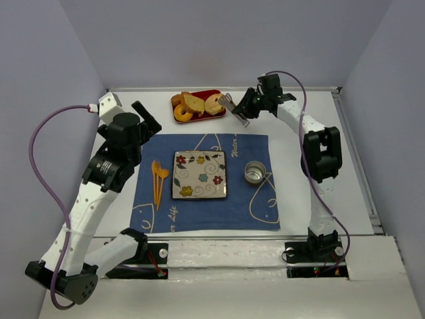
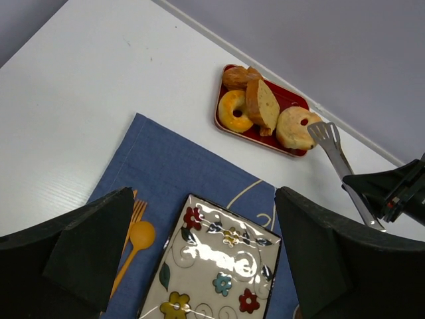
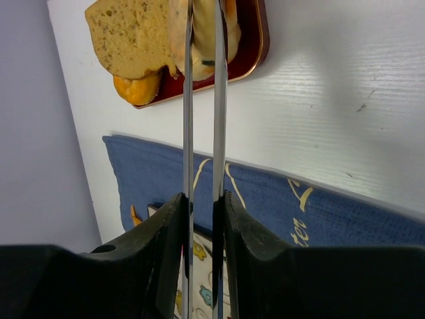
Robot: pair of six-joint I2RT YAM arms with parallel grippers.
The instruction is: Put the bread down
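Note:
The bread is a round pale bun with a small hole, lying at the right end of the red tray. My right gripper is shut on a pair of metal tongs. In the right wrist view, the gripper presses the tongs' two arms close together, and their tips straddle part of the bread. The left wrist view shows the bread with the tongs' head against its right side. My left gripper is open and holds nothing, held high near the back left corner of the blue mat.
An orange ring doughnut and a toasted slice share the tray. On the blue mat lie the flowered plate, an orange fork and spoon to its left and a metal cup to its right.

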